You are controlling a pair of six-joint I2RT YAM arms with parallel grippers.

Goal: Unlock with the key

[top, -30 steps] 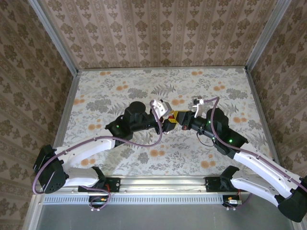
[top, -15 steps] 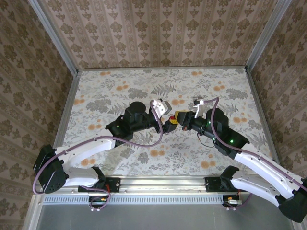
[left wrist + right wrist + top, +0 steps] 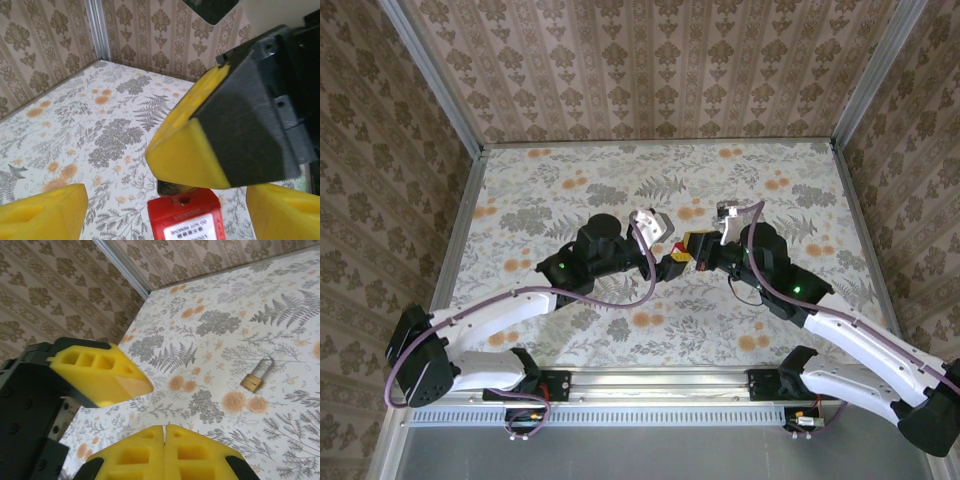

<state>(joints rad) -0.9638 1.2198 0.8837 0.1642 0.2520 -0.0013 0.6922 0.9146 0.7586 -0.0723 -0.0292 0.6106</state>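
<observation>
Three wallpapered walls [image 3: 650, 70] are boxing in the floral table [image 3: 570, 180].

Both arms are reaching in from the near edge and meeting tip to tip just right of the table's middle. The left arm [image 3: 510, 305] is coming in from the left and the right arm [image 3: 850, 335] from the right.

Left gripper [image 3: 672, 262]: in its own wrist view [image 3: 161, 211] the yellow fingers [image 3: 40, 212] are standing wide apart at the two bottom corners. The jaws are released and gripping nothing, and they are straddling the tag without touching it.

Right gripper [image 3: 692, 250]: in its own wrist view [image 3: 165, 440] the two yellow pads are pressing flat together with no gap between them. The left wrist view shows it as a yellow-and-black wedge [image 3: 200, 145] pointing down toward the left jaws.

Padlock [image 3: 256, 375]: brass body with a silver shackle, lying flat on the table in the right wrist view. It is well apart from both grippers and the shackle is sitting closed.

Key [image 3: 182, 212]: it is being held off the table. Its silver metal part [image 3: 172, 189] is poking out from under the clenched right pads. The red tag [image 3: 187, 222] is sitting just below it, between the open left fingers. The tag's white label is facing the camera, but its print is too small to read.
</observation>
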